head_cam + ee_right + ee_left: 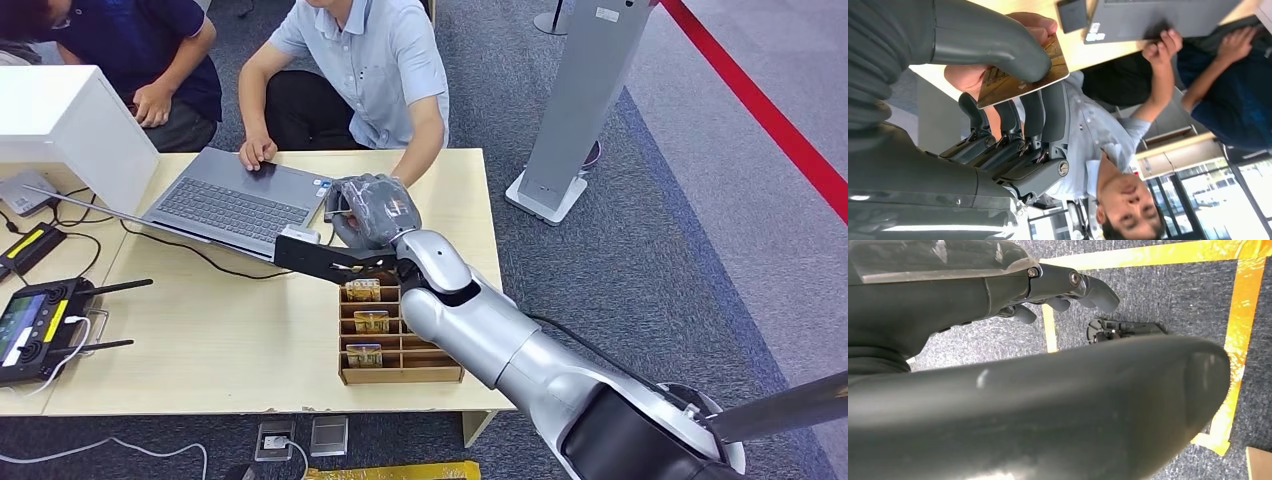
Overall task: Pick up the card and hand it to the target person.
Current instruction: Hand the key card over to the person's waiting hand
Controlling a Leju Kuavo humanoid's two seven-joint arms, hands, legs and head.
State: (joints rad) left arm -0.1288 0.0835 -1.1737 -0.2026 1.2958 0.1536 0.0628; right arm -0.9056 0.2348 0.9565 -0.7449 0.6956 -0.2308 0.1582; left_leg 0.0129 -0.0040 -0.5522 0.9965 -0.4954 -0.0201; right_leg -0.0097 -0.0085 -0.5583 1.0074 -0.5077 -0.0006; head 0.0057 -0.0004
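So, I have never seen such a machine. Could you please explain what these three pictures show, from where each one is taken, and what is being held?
This is a humanoid robot with two silver arms, each ending in a hand with fingers. The head view looks down from the robot's body at a table. On it lie a laptop, a remote controller with cables, a white box and a wooden rack with cards in its slots. Two people sit behind the table.

The right wrist view comes from a camera behind the right hand and is upside down. There the thumb and fingers pinch a card, and a person's hand is touching the card too.

The left wrist view looks down at grey carpet with yellow tape. The left hand holds nothing, its fingers open.
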